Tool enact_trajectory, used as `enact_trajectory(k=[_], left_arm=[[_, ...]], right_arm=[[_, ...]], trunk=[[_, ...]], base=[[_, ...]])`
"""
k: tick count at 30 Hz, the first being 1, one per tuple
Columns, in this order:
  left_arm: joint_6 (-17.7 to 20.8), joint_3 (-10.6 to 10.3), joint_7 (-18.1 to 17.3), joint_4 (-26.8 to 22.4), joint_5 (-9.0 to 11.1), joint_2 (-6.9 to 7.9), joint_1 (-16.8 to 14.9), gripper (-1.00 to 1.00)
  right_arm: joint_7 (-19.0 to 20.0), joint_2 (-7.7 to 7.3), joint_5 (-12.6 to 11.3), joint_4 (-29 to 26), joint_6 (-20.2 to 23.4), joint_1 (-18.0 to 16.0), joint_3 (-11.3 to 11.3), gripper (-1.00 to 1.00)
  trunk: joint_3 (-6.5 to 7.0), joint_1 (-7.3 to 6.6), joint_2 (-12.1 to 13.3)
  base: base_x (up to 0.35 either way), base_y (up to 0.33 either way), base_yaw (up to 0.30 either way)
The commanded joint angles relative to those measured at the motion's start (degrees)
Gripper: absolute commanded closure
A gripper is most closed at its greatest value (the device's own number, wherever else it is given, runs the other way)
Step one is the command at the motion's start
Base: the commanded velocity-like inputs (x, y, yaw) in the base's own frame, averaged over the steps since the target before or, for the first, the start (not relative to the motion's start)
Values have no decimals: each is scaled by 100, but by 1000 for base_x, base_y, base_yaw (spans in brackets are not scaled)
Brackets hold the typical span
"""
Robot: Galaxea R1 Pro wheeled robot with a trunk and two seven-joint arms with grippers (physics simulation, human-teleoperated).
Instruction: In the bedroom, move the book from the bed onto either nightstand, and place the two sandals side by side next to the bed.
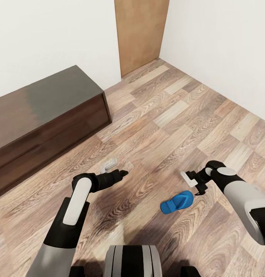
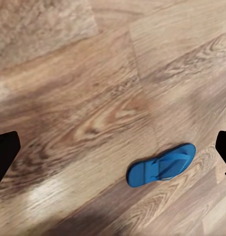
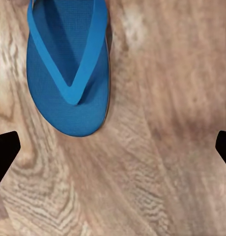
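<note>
Item: blue sandal (image 1: 177, 202), one seen. Lies flat, sole down, strap up, on the wood-plank floor (image 1: 178, 115), just in front of the robot's base and slightly toward its right side. Nothing touches it. In the right wrist view the sandal (image 3: 69, 64) sits ahead of the jaws and off to one side of their line; in the left wrist view it (image 2: 161, 165) lies farther off.

Right gripper (image 1: 194, 181): just beside the sandal, above the floor, jaws spread, empty.

Left gripper (image 1: 116, 169): well above the floor, well apart from the sandal, jaws spread, empty.

Surroundings: long low dark cabinet (image 1: 44, 123) along the white wall; wooden door (image 1: 140, 34) in the corner.

Progress, judged: early. This sandal is not yet gripped, and no bed stands near it. Second sandal, book, bed and nightstand placement all remain to be dealt with.
</note>
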Motion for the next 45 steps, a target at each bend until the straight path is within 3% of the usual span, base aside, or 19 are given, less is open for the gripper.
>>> enact_trajectory(k=[1,27,45], left_arm=[[7,0,60,-5,57,-1,-3,-100],[0,2,67,4,45,16,1,-100],[-33,-6,67,4,52,24,14,-100]], right_arm=[[4,-2,17,-9,-19,-3,11,-100],[4,-2,-13,-12,-21,-77,2,-100],[-66,-52,-58,-20,-39,-91,-21,-100]], trunk=[[-26,1,-3],[-602,68,-38],[-602,68,-38]], base=[[0,0,0],[0,0,0],[0,0,0]])
